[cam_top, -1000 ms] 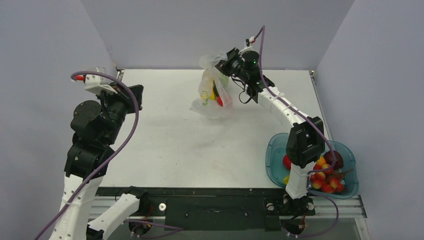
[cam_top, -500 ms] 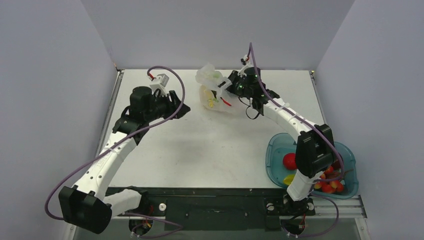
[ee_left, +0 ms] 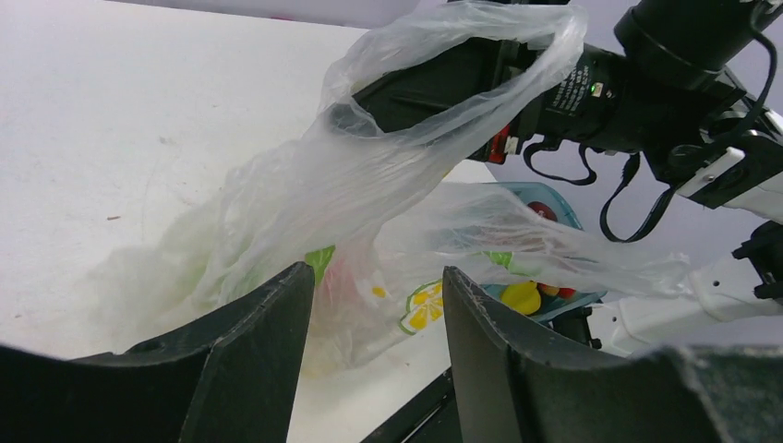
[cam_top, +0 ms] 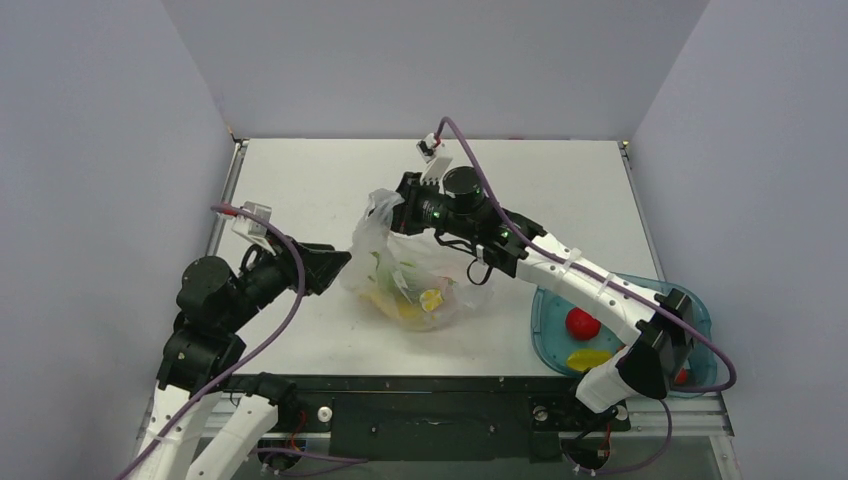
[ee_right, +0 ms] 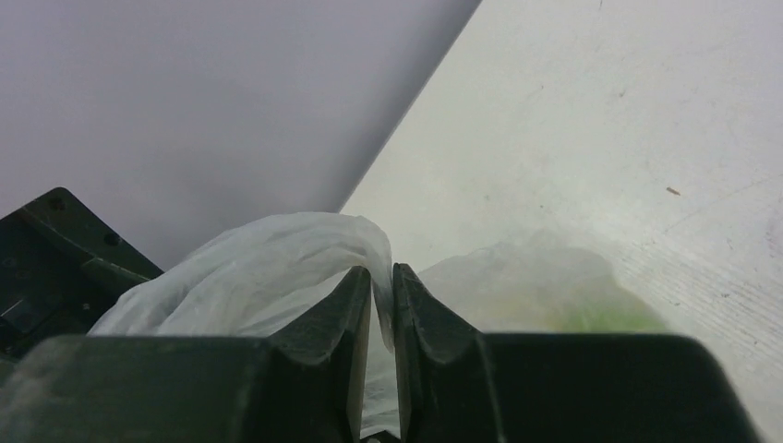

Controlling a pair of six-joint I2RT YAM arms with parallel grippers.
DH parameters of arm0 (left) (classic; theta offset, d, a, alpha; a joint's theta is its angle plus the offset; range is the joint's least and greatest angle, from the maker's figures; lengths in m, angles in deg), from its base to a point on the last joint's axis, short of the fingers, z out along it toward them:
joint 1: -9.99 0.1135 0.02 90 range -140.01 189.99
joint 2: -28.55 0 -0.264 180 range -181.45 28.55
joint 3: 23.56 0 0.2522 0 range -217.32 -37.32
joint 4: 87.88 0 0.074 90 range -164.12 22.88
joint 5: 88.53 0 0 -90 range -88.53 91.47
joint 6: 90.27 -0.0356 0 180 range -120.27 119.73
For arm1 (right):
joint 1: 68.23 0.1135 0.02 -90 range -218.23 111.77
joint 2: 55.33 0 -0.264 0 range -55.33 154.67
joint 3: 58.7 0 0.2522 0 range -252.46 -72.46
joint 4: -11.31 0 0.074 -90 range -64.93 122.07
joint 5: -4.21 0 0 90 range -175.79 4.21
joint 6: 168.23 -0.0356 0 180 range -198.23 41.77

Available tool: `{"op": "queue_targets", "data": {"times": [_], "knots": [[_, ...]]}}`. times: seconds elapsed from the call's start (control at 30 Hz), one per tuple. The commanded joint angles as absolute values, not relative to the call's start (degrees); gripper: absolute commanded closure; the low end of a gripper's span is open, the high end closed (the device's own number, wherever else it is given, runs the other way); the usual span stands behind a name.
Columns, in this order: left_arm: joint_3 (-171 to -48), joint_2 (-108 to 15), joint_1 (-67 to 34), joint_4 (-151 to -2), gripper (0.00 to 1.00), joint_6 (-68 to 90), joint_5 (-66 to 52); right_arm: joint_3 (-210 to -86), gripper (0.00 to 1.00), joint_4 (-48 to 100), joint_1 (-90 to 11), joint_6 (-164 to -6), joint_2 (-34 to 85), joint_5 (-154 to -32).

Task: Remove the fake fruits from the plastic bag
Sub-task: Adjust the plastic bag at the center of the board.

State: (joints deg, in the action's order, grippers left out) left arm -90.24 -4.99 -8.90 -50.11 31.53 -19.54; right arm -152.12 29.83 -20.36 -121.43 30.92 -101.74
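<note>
Hands at the plastic bag (cam_top: 365, 245); emptying step judged under way.
The right hand (ee_right: 381, 286) is pressed together on a film fold at the bag's top; the left hand (ee_left: 374, 305) is spread beside its flank. The fake fruits (cam_top: 405, 298) hang inside, low, above the desk (cam_top: 300, 190). A grip on the lower film is called for next. Open desk is left beyond; the tray (cam_top: 540, 310) stands at the right edge.

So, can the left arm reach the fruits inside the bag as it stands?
Probably not: its open left gripper faces the side of the plastic bag, whose film covers the fake fruits.
</note>
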Motion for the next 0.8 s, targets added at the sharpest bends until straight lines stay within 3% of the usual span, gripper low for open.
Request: {"op": "queue_targets", "data": {"times": [0.0, 0.27, 0.37, 0.5, 0.77], "knots": [[-86.04, -2.66, -8.55, -46.43, 0.50, 35.75, -18.23, -152.95, 0.87, 31.96, -18.92, -119.45, 31.86, -97.52], [-90.20, -6.95, -8.83, -44.72, 0.51, 33.02, -21.26, -152.84, 0.60, 38.06, -18.47, -114.20, 31.23, -94.35], [-94.77, -10.04, -10.19, -42.29, 0.51, 30.52, -19.89, -153.26, 0.59, 40.02, -18.72, -112.05, 30.59, -92.48], [-97.54, -12.55, -14.48, -44.38, 0.49, 27.96, -16.99, -153.62, 0.49, 40.98, -19.24, -110.86, 29.39, -91.91], [-103.85, -25.47, -35.01, -44.53, 0.46, 19.77, 7.72, -157.19, 0.47, 42.64, -19.50, -110.63, 30.27, -93.13]]}}
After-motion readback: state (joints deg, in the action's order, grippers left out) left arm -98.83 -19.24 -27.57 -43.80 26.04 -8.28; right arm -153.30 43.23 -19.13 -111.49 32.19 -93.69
